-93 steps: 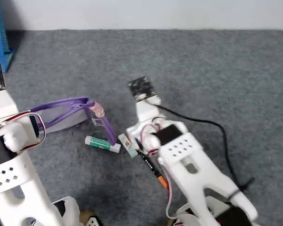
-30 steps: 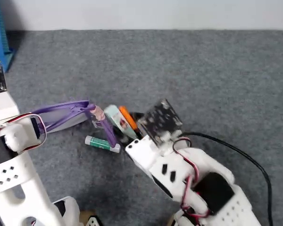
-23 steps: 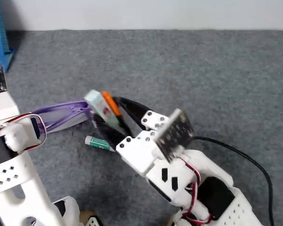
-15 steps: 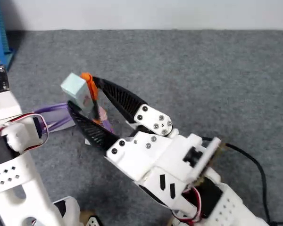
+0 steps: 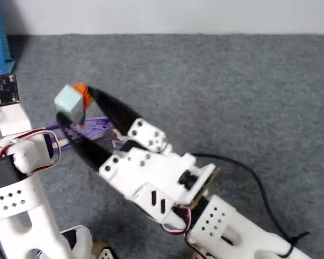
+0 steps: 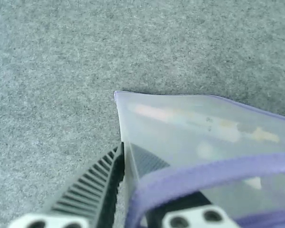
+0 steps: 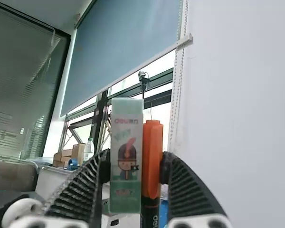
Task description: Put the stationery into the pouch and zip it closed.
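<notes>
1. Your right end effector (image 5: 71, 114) is clenched on two things at once, a pale green eraser (image 5: 68, 102) and an orange marker (image 5: 81, 93).
2. It holds them lifted clear of the grey worktop (image 5: 232, 81), close by the pouch (image 5: 97, 123).
3. In the right wrist view, eraser and marker stand side by side, touching, pinched between the ribbed black fingers (image 7: 80, 183).
4. Your left end effector (image 6: 127, 159) grasps the pouch by its edge. The translucent wall and purple zip band run between its jaws.
5. The pouch is held up over the worktop between the two arms. Pale shapes show through its wall, but you cannot tell what they are.
</notes>
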